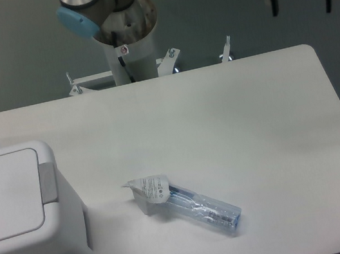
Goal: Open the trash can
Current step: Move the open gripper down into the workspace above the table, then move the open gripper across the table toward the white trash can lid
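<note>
At the lower left of the frame I saw the trash can (22,217) on the table (234,122), its lid flat and closed. Near the bottom centre lay a clear packet (186,204), apart from it. At the upper right my gripper (301,4) hung high, jaws apart, holding nothing.

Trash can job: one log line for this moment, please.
gripper: open, high above far right table corner | trash can: lid shut, front left | grey push tab: untouched | plastic-wrapped packet: lying mid-table
</note>
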